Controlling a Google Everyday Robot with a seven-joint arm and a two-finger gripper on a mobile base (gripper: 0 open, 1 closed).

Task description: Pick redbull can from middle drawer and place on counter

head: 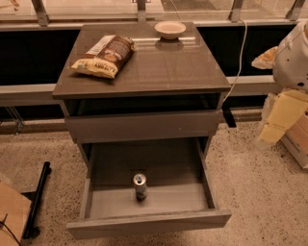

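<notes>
While hanging the gripper [280,117] at the frame's right edge, open and empty, seemingly starting the reach, needing to be dropping leftward onto the can [140,186] standing lower-centre in the open drawer [169,202].

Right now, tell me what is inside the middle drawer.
The redbull can stands upright on the middle drawer floor, toward the front. Its back is hidden under the drawer above. The gripper is at the right edge of the view.

Office or lab corner, drawer cabinet [144,126] against glass railing [40,13], speckled floor [260,192], cardboard boxes [299,137], trailing cable [239,62].
</notes>
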